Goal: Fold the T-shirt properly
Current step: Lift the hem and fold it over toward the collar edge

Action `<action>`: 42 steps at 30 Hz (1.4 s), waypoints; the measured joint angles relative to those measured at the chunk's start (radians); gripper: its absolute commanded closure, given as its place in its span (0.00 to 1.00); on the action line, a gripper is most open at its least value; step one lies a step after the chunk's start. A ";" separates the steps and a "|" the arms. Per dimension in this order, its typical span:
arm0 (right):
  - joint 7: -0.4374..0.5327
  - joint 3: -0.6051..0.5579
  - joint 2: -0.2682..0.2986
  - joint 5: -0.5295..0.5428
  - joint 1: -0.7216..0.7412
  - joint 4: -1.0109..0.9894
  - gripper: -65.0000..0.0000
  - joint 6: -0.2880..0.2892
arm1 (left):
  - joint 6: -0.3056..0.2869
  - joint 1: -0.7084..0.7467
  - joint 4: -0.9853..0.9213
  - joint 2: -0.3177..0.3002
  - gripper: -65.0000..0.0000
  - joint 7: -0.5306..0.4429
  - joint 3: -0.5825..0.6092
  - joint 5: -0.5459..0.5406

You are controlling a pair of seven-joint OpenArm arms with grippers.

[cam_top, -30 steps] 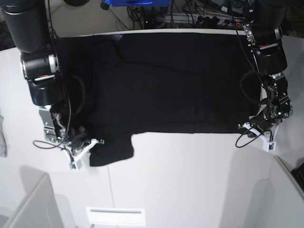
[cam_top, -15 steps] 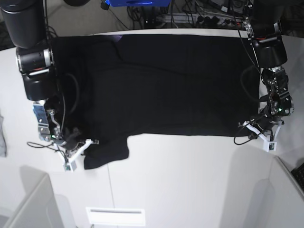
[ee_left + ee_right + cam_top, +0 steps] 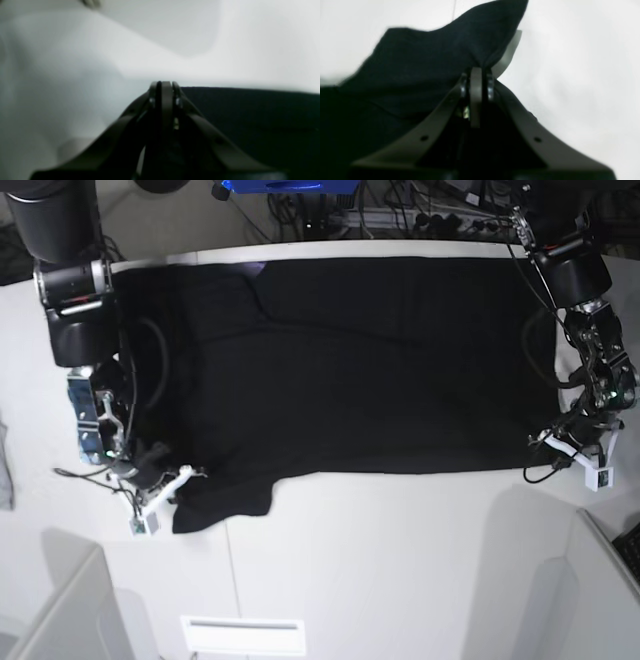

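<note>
The black T-shirt (image 3: 350, 360) lies spread flat, plain side up, across the far half of the white table (image 3: 400, 560). My right gripper (image 3: 178, 477) is at its near left corner, shut on the bunched sleeve. The right wrist view shows the cloth (image 3: 420, 65) rising out of the closed right gripper (image 3: 476, 71). My left gripper (image 3: 553, 446) is at the near right corner, shut on the hem. In the left wrist view the hem of the shirt (image 3: 250, 112) runs straight off the closed left gripper (image 3: 165, 83).
A grey cloth scrap (image 3: 5, 470) lies at the table's left edge. White bins stand at the near left (image 3: 60, 610) and near right (image 3: 610, 580). A white slotted plate (image 3: 243, 635) sits at the near edge. Cables (image 3: 400, 215) crowd the back.
Both grippers have risen a little, still shut on the shirt. The cloth has been drawn wider and flatter, and its near hem has stayed about where it was.
</note>
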 measured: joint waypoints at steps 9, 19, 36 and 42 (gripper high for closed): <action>-0.115 0.113 0.006 -0.002 -0.090 0.194 1.00 -0.008 | -0.007 0.085 0.111 0.022 1.00 0.014 -0.006 0.000; -0.221 0.209 0.006 -0.002 -0.180 0.338 1.00 -0.008 | 0.005 0.145 0.202 0.013 1.00 0.090 -0.010 -0.184; -0.349 0.346 0.000 0.000 -0.335 0.561 1.00 -0.008 | 0.001 0.294 0.424 0.019 1.00 0.177 -0.115 -0.195; -0.367 0.349 0.002 -0.001 -0.365 0.636 1.00 -0.008 | 0.001 0.332 0.462 0.018 1.00 0.169 -0.115 -0.196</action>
